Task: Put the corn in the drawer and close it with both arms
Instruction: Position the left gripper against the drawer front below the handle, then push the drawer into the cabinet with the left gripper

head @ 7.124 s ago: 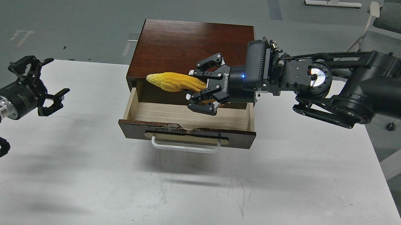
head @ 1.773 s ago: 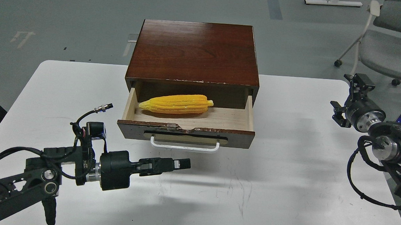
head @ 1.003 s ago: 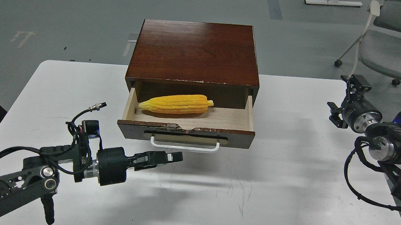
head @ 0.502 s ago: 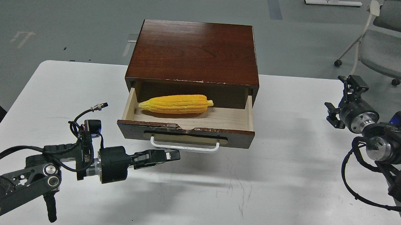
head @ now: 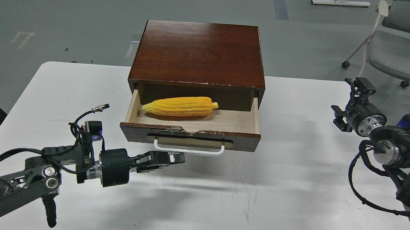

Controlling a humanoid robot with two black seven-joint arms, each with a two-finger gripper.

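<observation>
The yellow corn (head: 179, 106) lies inside the open drawer (head: 189, 137), toward its back left, tapered end pointing left. The drawer sticks out of the dark brown cabinet (head: 199, 51); its white bar handle (head: 188, 150) faces me. My left gripper (head: 177, 158) is shut and empty, pointing right, with its tips just in front of and below the left half of the handle. I cannot tell if it touches the handle. My right gripper (head: 348, 100) is open and empty, over the table's right side, well away from the drawer.
The white table (head: 285, 189) holds the cabinet at its back middle. A grey chair (head: 394, 51) stands on the floor behind the table's right corner. My right arm's cables (head: 358, 193) hang near the right edge.
My left gripper moved toward the handle over the last second and has almost stopped below it. My right gripper drifted slightly left. Corn and drawer have not moved.
</observation>
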